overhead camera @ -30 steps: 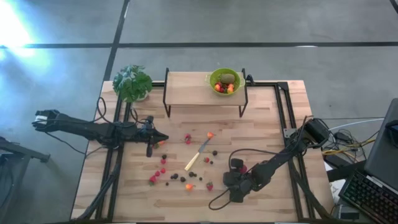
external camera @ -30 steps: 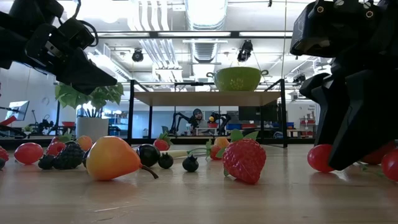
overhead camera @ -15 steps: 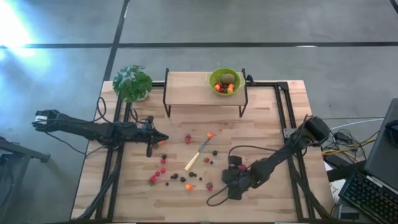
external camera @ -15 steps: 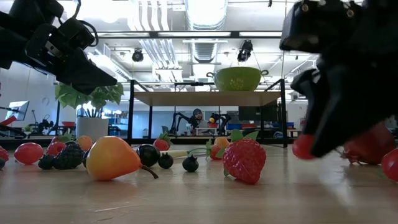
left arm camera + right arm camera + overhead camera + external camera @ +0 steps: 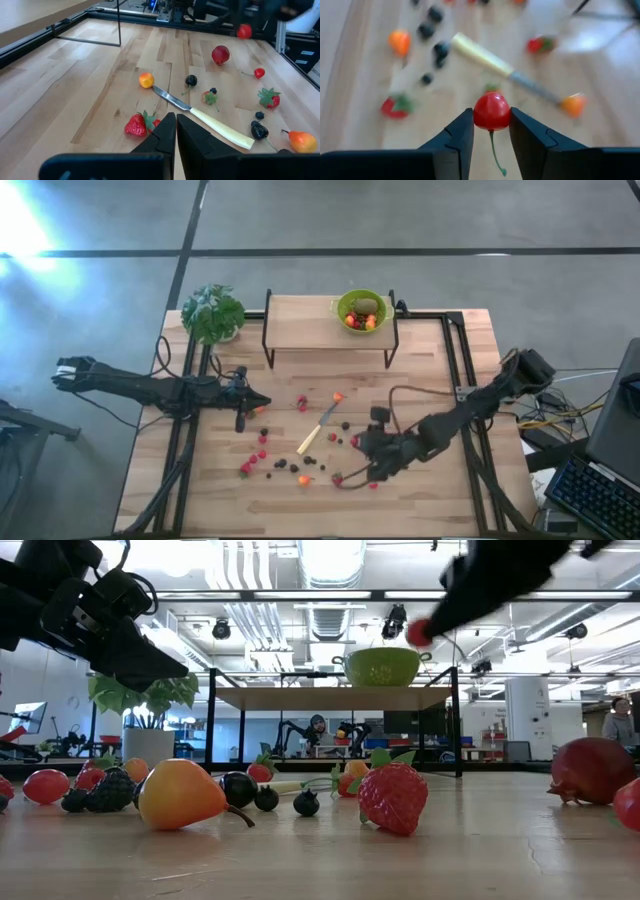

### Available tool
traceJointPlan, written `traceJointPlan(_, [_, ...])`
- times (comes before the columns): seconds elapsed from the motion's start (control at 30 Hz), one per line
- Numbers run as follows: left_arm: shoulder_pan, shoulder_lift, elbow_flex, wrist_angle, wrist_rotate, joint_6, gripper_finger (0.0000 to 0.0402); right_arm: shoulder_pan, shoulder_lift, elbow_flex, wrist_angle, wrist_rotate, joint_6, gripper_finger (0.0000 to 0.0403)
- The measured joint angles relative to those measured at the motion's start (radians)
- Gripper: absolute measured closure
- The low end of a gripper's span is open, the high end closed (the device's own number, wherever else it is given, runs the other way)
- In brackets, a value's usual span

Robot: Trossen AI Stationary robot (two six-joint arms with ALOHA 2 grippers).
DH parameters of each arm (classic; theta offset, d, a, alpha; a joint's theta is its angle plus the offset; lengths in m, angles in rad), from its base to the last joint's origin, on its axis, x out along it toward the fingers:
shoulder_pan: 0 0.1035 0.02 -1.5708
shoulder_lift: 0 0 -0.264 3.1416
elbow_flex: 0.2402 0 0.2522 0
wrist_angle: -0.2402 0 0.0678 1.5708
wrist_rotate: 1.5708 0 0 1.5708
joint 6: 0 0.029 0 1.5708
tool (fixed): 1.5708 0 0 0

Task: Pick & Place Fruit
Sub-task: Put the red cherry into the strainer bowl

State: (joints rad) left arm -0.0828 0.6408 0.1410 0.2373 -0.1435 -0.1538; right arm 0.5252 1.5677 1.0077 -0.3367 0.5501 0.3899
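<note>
The right gripper (image 5: 491, 131) is clamped on a red cherry (image 5: 491, 111), lifted above the table (image 5: 440, 370) right of the pale-handled knife (image 5: 316, 431). Other fruit lies scattered around the knife. The left gripper (image 5: 176, 131), fingers together, hangs at the left.

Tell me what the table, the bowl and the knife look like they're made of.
Table: pale wood planks, matte, with visible grain and seams.
Bowl: smooth lime-green, evenly coloured, probably plastic or glazed ceramic; the look leaves it open.
Knife: grey, shiny blade, likely metal; cream handle, smooth, perhaps plastic or light wood.
</note>
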Motion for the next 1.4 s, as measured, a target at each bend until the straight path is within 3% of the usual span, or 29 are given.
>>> traceJointPlan(0.3, [0.000,0.000,0.000,-0.001,0.000,0.000,0.0381,-0.188,-0.175,0.000,-0.008,-0.002,-0.175,0.0306])
traceJointPlan(0.6, [0.000,0.000,0.000,0.000,0.000,0.000,0.0381,-0.442,-0.288,0.000,0.011,-0.011,-0.297,0.0293])
traceJointPlan(0.97, [0.000,0.000,0.000,0.000,0.000,0.000,0.0381,-0.711,-0.307,0.009,0.065,-0.084,-0.353,0.0294])
traceJointPlan(1.4, [0.000,0.000,0.000,0.000,0.000,0.000,0.0381,-0.872,-0.307,0.016,0.066,-0.088,-0.350,0.0301])
